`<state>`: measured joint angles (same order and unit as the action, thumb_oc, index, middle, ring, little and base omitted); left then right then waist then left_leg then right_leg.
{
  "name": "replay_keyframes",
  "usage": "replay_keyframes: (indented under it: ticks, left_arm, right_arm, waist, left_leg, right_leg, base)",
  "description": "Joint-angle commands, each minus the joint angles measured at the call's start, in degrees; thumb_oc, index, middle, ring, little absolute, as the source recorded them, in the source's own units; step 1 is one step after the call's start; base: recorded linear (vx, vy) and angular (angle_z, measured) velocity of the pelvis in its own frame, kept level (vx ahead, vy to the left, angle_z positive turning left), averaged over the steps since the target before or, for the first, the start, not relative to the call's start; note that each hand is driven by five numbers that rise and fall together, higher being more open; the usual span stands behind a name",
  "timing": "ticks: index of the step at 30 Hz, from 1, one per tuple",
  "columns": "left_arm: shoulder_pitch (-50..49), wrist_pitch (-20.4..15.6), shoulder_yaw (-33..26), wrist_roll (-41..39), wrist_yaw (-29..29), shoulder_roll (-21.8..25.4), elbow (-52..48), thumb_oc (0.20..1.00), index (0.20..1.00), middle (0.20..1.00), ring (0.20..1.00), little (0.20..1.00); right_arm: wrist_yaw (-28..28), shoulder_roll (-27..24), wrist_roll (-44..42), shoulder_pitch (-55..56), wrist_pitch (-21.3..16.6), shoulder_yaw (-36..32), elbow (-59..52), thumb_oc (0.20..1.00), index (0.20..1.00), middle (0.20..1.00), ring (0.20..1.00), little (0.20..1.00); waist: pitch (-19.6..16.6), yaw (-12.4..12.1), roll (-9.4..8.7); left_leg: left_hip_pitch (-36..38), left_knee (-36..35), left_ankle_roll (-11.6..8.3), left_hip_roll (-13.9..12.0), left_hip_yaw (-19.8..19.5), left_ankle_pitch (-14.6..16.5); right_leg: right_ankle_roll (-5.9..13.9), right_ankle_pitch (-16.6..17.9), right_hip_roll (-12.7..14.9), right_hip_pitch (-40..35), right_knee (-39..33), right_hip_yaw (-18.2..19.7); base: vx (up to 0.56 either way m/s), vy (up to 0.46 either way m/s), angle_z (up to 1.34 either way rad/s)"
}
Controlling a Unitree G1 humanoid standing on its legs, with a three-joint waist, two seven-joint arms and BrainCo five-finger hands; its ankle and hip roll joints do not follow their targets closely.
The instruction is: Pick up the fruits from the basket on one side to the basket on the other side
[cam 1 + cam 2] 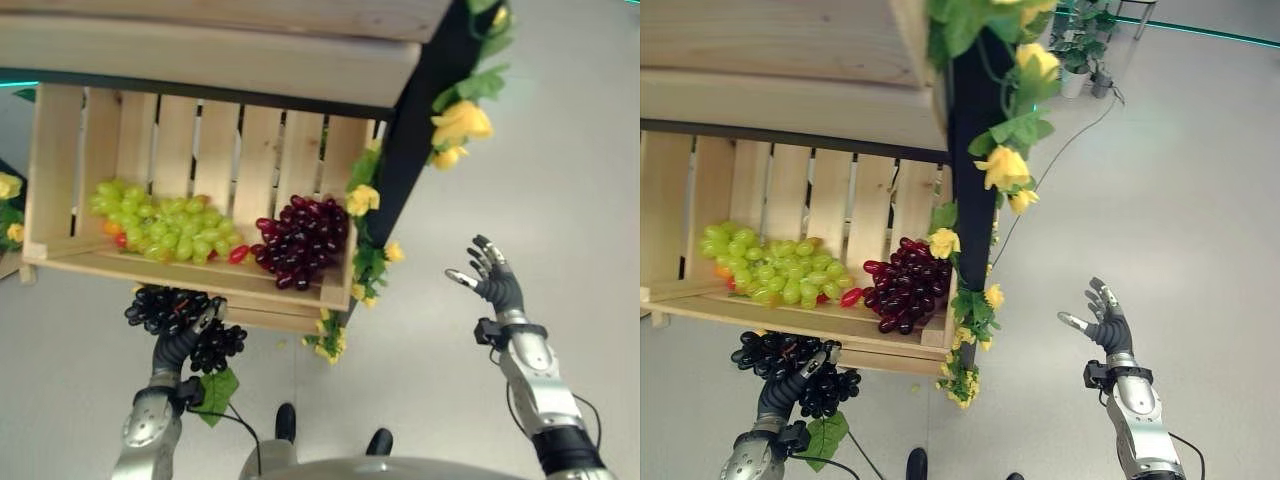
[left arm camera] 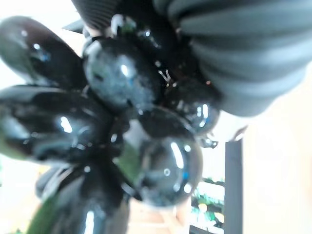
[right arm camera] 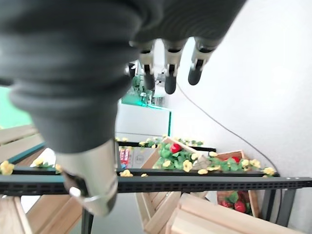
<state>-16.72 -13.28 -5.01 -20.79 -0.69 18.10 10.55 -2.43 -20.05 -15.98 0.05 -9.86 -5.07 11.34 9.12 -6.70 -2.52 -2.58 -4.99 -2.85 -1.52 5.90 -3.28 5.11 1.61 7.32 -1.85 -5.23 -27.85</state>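
Observation:
My left hand [image 1: 183, 340] is shut on a bunch of black grapes [image 1: 168, 306] with a green leaf, held just below the front edge of a wooden crate [image 1: 190, 275]. The left wrist view has the same black grapes [image 2: 112, 126] pressed close against the hand's dark cover. Inside the crate lie a bunch of green grapes [image 1: 165, 230], a bunch of dark red grapes [image 1: 300, 238] and a few small red and orange fruits. My right hand [image 1: 490, 275] is open in the air over the floor, well right of the crate, holding nothing.
A black post [image 1: 420, 130] wound with yellow flowers [image 1: 460, 125] and green leaves stands at the crate's right end. Another wooden shelf [image 1: 220, 50] sits above the crate. In the right wrist view, further crates with flowers and red fruit [image 3: 229, 200] stand behind a black rail.

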Motion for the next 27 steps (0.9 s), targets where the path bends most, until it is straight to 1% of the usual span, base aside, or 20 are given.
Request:
replay_keyframes:
  ticks: [1, 8, 14, 15, 16, 17, 18, 19, 20, 22, 24, 27]
  left_arm:
    - [1.4, -4.5, -1.1, 1.4, -1.5, 3.4, -3.6, 0.200, 0.200, 0.200, 0.200, 0.200]
    - [0.5, -4.7, -0.5, 1.9, -2.1, 3.9, -3.5, 0.200, 0.200, 0.200, 0.200, 0.200]
    - [1.8, -5.1, 0.6, 1.4, -1.8, 4.2, -4.7, 0.200, 0.200, 0.200, 0.200, 0.200]
    - [1.8, -5.0, 0.6, 1.4, -1.8, 4.2, -4.7, 0.200, 0.200, 0.200, 0.200, 0.200]
    - [2.2, -5.1, 0.7, 1.0, -1.7, 4.3, -5.3, 0.200, 0.200, 0.200, 0.200, 0.200]
    - [2.6, -5.1, 0.8, 1.0, -1.6, 4.4, -5.7, 0.200, 0.200, 0.200, 0.200, 0.200]
    - [3.0, -5.2, 1.0, 1.0, -1.6, 4.5, -6.2, 0.200, 0.200, 0.200, 0.200, 0.200]
    - [3.0, -5.1, 1.1, 1.0, -1.6, 4.5, -6.2, 0.200, 0.200, 0.200, 0.200, 0.200]
    - [3.6, -5.4, 1.4, 0.8, -1.5, 4.7, -7.3, 0.200, 0.200, 0.200, 0.200, 0.200]
    - [4.1, -5.5, 1.6, 0.4, -1.5, 4.5, -8.5, 0.200, 0.200, 0.200, 0.200, 0.200]
    - [4.4, -5.7, 1.7, 0.0, -1.5, 4.5, -9.7, 0.200, 0.200, 0.200, 0.200, 0.200]
    - [4.7, -6.1, 1.4, -1.3, -1.7, 4.0, -12.5, 0.200, 0.200, 0.200, 0.200, 0.200]
  right_arm:
    - [-1.0, -0.8, -1.9, -2.9, -4.2, -2.3, -1.8, 1.000, 1.000, 1.000, 1.000, 1.000]
    - [-2.1, -1.6, -1.9, -4.4, -4.9, -3.1, -1.6, 1.000, 1.000, 1.000, 1.000, 1.000]
    - [-2.8, -2.4, -2.2, -4.0, -5.1, -3.3, -1.3, 1.000, 1.000, 1.000, 1.000, 1.000]
    - [-2.8, -2.4, -2.2, -4.0, -5.1, -3.3, -1.3, 1.000, 1.000, 1.000, 1.000, 1.000]
    - [-3.3, -2.6, -2.5, -4.0, -5.2, -3.7, -1.2, 1.000, 1.000, 1.000, 1.000, 1.000]
    - [-3.5, -2.8, -2.6, -3.9, -5.2, -3.8, -0.9, 1.000, 1.000, 1.000, 1.000, 1.000]
    - [-3.7, -3.0, -2.6, -3.7, -5.4, -4.2, -1.0, 1.000, 1.000, 1.000, 1.000, 1.000]
    - [-3.7, -3.0, -2.6, -3.6, -5.4, -4.2, -1.0, 1.000, 1.000, 1.000, 1.000, 1.000]
    - [-4.3, -3.3, -2.7, -3.3, -5.6, -5.0, -0.7, 1.000, 1.000, 1.000, 1.000, 1.000]
    - [-4.8, -3.5, -2.9, -3.1, -5.7, -5.4, -0.5, 1.000, 1.000, 1.000, 1.000, 1.000]
    - [-5.1, -3.7, -2.9, -2.8, -5.8, -5.7, -0.2, 1.000, 1.000, 1.000, 1.000, 1.000]
    - [-5.7, -3.6, -3.2, -2.6, -5.9, -6.1, 0.6, 1.000, 1.000, 1.000, 1.000, 1.000]
  waist:
    - [-1.0, -1.5, -2.72]
    - [0.0, -4.0, -2.33]
    - [0.3, -6.0, -1.80]
    - [0.3, -5.9, -1.78]
    - [0.4, -6.7, -1.54]
    - [0.1, -7.1, -1.28]
    - [0.3, -7.3, -1.08]
    - [0.3, -7.2, -0.97]
    - [0.3, -7.8, -0.53]
    - [0.0, -8.1, -0.18]
    - [-0.3, -8.3, 0.04]
    - [-0.5, -9.3, 0.46]
  left_leg:
    - [0.5, 5.3, 0.78, 3.0, 0.1, 5.5]
    - [-0.6, 6.2, 0.28, 2.9, -2.8, 5.6]
    - [-2.3, 5.6, -0.97, 2.3, -8.7, 3.9]
    - [-2.3, 5.6, -0.98, 2.4, -8.9, 3.9]
    - [-3.2, 5.4, -1.25, 2.4, -10.9, 3.2]
    - [-3.0, 5.0, -2.00, 1.8, -12.3, 3.8]
    - [-3.4, 4.8, -2.29, 1.9, -13.4, 3.5]
    - [-3.3, 4.8, -2.41, 1.9, -13.7, 3.5]
    - [-4.1, 4.5, -2.88, 1.9, -15.9, 2.8]
    - [-4.7, 4.3, -3.26, 2.0, -17.6, 2.3]
    - [-5.1, 4.1, -3.61, 2.1, -18.8, 1.8]
    - [-5.5, 3.5, -4.07, 2.3, -20.4, 0.9]
  right_leg:
    - [5.99, 4.8, 5.8, -0.2, 0.4, -0.9]
    - [6.13, 4.9, 6.9, -1.0, 0.7, -2.7]
    - [5.87, 4.1, 7.7, -2.4, 1.1, -6.0]
    - [5.87, 4.1, 7.7, -2.4, 1.1, -6.1]
    - [5.83, 3.8, 8.0, -2.8, 1.3, -7.5]
    - [6.29, 2.5, 7.5, -3.6, 1.2, -7.8]
    - [6.25, 2.4, 7.6, -3.9, 1.4, -8.9]
    - [6.22, 2.2, 7.5, -4.1, 1.4, -9.2]
    - [6.17, 2.0, 7.7, -4.8, 1.6, -11.3]
    - [6.23, 1.7, 7.7, -5.5, 1.9, -13.6]
    - [6.19, 1.5, 7.7, -5.9, 1.8, -15.0]
    - [6.04, 1.2, 7.5, -6.8, 1.7, -17.1]
  base:
    - [-0.01, -0.035, 0.13]
    - [-0.02, -0.057, 0.20]
    - [-0.01, -0.096, 0.51]
    - [-0.03, -0.087, 0.67]
    - [0.04, -0.132, 0.69]
    - [0.02, -0.161, 0.73]
    - [0.05, -0.112, 0.56]
    - [-0.05, -0.088, 0.81]
    - [-0.04, -0.073, 0.68]
    - [-0.04, -0.060, 0.64]
    - [-0.02, -0.038, 0.71]
    - [-0.03, -0.045, 0.50]
